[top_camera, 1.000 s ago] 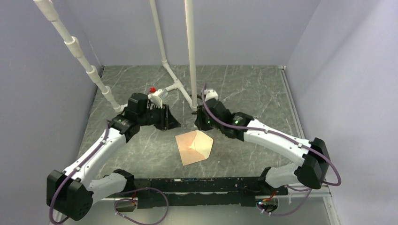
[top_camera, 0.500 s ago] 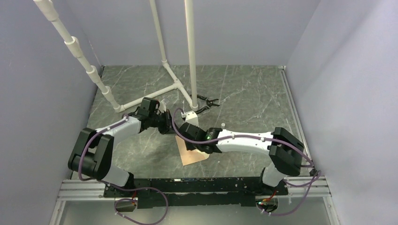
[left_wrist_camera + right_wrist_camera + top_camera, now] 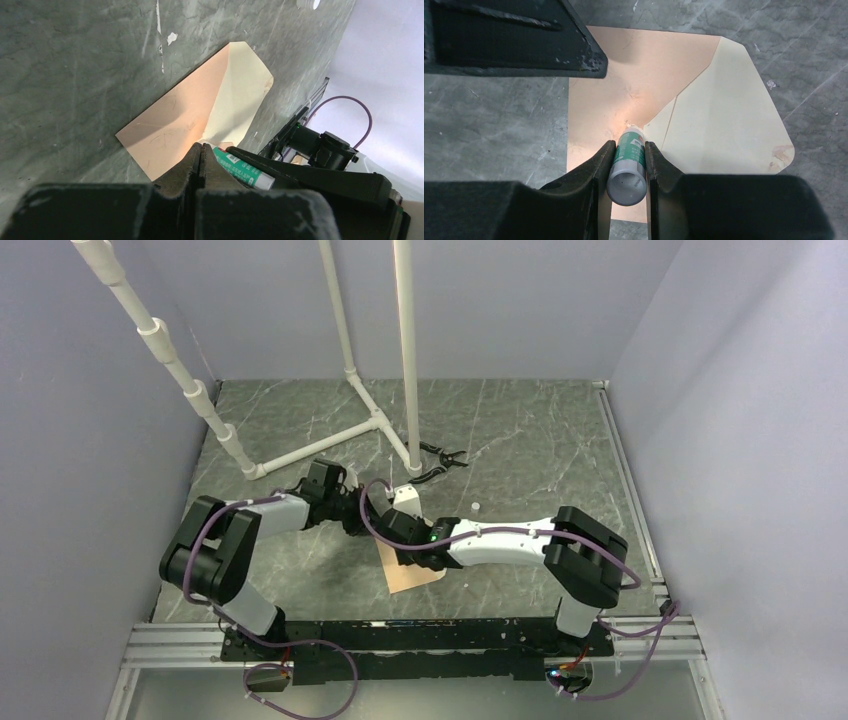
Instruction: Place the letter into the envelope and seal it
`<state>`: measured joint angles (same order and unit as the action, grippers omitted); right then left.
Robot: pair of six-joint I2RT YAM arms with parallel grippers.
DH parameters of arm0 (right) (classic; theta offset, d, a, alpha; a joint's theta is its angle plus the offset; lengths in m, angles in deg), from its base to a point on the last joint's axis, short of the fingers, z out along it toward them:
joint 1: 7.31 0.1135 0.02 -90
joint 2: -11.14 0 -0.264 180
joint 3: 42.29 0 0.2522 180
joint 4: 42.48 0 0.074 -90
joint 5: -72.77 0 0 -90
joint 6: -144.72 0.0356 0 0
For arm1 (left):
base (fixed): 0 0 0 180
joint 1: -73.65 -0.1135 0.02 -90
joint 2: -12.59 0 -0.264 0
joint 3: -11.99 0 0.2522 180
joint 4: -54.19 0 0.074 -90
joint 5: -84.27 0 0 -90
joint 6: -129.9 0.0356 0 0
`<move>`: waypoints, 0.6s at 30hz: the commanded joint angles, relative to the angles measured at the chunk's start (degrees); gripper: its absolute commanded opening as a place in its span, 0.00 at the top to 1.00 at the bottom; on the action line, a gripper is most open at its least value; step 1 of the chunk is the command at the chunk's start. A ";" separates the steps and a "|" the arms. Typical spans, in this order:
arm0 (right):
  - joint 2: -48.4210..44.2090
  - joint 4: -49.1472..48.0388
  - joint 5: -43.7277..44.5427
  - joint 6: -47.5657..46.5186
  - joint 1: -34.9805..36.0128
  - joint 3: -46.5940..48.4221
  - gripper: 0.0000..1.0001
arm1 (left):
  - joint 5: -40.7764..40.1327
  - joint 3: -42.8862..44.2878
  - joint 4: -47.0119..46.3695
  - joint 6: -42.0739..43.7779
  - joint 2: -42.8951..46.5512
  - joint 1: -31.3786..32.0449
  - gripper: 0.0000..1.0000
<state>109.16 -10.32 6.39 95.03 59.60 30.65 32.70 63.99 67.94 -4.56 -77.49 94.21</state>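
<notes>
Gripping, right hand (image 3: pixel 629 150): both fingers are clamped on a glue stick (image 3: pixel 628 172) with a green-and-white label. Its grey end faces the wrist camera and its tip points away at the paper.
Left hand (image 3: pixel 201 150): closed, with the two fingers pressed flat together and nothing between them. It sits low over the worktop, just beside the envelope's peach edge and close to the right hand.
Envelope (image 3: pixel 624 75): lying flat on the worktop near the middle, under the right hand. The top view shows only its near corner clear of the right arm.
Flap (image 3: pixel 724 115): open and spread out flat, paler inner side up.
Glue tip: at the V where the pale flap meets the peach body. Whether it touches the paper cannot be told.
Letter: whether it is inside the envelope cannot be told.
Worktop (image 3: pixel 520 440): grey-green marbled surface.
Pliers (image 3: pixel 440 462): black, lying beyond the hands by the foot of the white pipe frame (image 3: pixel 350 435), well apart from the envelope.
</notes>
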 commanded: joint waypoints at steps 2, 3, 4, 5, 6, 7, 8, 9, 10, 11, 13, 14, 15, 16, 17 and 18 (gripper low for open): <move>0.62 -2.62 1.94 -0.43 0.30 1.90 1.00 | -0.82 0.51 -3.06 -0.71 -1.85 2.01 0.98; 0.81 -2.77 2.03 -0.82 0.26 1.91 1.00 | -1.17 0.56 -2.93 -0.71 -2.45 2.29 0.97; 1.13 -2.97 2.05 -1.34 0.24 1.91 1.00 | -1.83 0.60 -2.63 -0.77 -3.07 2.79 0.97; 1.38 -3.08 2.12 -1.79 0.24 1.86 1.00 | -2.52 0.61 -2.21 -0.90 -3.65 3.13 0.98; 1.65 -3.10 2.21 -2.22 0.32 1.91 1.00 | -3.19 0.56 -1.76 -1.15 -4.40 3.43 0.98; 1.96 -3.24 2.34 -2.56 0.25 1.80 1.00 | -3.98 0.40 -1.13 -1.46 -4.94 3.78 0.98; 2.00 -3.50 2.46 -2.75 0.26 1.55 1.00 | -4.86 0.29 -0.47 -1.87 -5.46 4.05 0.98; 2.05 -3.80 2.61 -2.97 0.25 1.29 1.00 | -5.69 0.14 -0.13 -2.17 -5.98 4.27 0.98; 2.21 -3.95 2.66 -3.11 0.25 1.21 1.00 | -6.48 -0.10 1.13 -2.48 -6.52 4.45 0.98; 2.31 -4.05 2.66 -3.28 0.27 1.27 1.00 | -7.16 -0.42 2.03 -2.86 -6.89 4.61 0.98; 2.56 -4.67 2.44 -3.59 0.18 1.33 1.00 | -8.44 -1.18 2.87 -3.43 -7.56 4.73 0.97; 2.70 -5.80 1.95 -4.03 0.18 1.18 1.00 | -9.58 -1.49 3.55 -3.62 -7.72 4.80 0.97; 2.94 -6.27 1.51 -4.20 0.04 1.05 1.00 | -10.24 -1.83 4.27 -3.87 -7.70 4.83 0.98; 3.27 -6.21 1.40 -4.01 -0.09 1.17 1.00 | -11.04 -2.21 4.64 -4.01 -7.55 4.84 0.98; 3.53 -6.25 1.16 -3.86 -0.25 1.20 1.00 | -11.81 -2.50 5.07 -4.11 -7.30 4.84 0.97; 3.45 -6.38 0.95 -3.84 -0.23 0.94 1.00 | -12.76 -2.81 5.44 -4.21 -7.05 4.84 0.98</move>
<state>110.87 -13.89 7.70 91.78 59.69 30.98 28.64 63.95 67.76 -8.56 -83.37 98.38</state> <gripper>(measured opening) 0.277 0.030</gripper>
